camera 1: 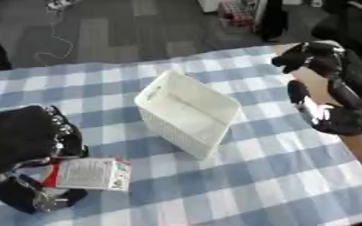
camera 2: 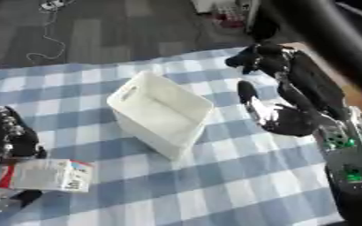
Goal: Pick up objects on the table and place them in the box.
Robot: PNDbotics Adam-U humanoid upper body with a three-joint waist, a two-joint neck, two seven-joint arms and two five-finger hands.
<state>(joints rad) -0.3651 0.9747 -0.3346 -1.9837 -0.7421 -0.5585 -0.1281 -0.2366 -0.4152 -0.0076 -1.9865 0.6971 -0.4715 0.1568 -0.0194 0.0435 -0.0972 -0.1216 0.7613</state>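
A white plastic box stands in the middle of the blue-and-white checked table, and nothing shows inside it. My left hand is at the lower left, its fingers and thumb curled round a flat white carton with red and printed sides, held well above the cloth. To the right of the box, my right hand hovers with its fingers relaxed and holds nothing.
The checked cloth covers the table; its bare wooden edge shows on the right under my right arm. Beyond the far edge lies grey floor with a white cable.
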